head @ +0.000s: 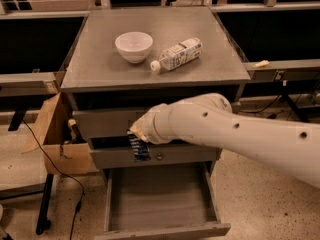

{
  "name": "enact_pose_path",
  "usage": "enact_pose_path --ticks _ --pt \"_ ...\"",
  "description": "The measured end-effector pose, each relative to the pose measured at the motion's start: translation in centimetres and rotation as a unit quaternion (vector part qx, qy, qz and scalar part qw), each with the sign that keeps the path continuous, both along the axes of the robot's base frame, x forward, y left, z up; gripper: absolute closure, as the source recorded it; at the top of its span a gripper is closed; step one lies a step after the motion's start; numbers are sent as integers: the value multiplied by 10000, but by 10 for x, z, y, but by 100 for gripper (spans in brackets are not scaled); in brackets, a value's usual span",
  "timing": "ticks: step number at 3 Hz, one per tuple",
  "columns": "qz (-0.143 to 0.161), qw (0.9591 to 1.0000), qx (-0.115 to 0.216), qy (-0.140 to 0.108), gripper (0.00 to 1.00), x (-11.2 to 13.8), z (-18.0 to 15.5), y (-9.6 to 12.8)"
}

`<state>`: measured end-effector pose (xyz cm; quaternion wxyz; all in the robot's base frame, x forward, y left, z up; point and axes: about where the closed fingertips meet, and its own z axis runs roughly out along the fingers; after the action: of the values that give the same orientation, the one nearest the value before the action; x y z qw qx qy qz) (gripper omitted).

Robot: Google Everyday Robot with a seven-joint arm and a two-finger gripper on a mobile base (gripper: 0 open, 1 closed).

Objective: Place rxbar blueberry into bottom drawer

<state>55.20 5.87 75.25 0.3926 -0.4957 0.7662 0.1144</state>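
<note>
My gripper (136, 133) is at the end of the white arm, in front of the cabinet's middle drawer. It is shut on the rxbar blueberry (139, 148), a small dark navy-blue bar that hangs down from the fingers over the middle drawer's front. The bottom drawer (160, 194) is pulled open below it, a wide shallow grey tray with nothing visible inside. The bar is above the drawer's back left part.
A white bowl (133, 46) and a white plastic bottle (177, 54) lying on its side rest on the cabinet top (100, 64). A cardboard box (55, 134) stands to the cabinet's left. A dark cable (50, 164) runs over the floor at the left.
</note>
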Motion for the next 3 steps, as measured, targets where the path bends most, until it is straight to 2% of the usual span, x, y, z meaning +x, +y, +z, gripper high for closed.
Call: enact_pose_path --ticks 1,2,3 --pt "-460 9988 127 132 100 10 -78 -26" --pt "-779 9961 283 311 100 20 -121 -41" --pt "-779 9961 283 311 100 20 -121 -41"
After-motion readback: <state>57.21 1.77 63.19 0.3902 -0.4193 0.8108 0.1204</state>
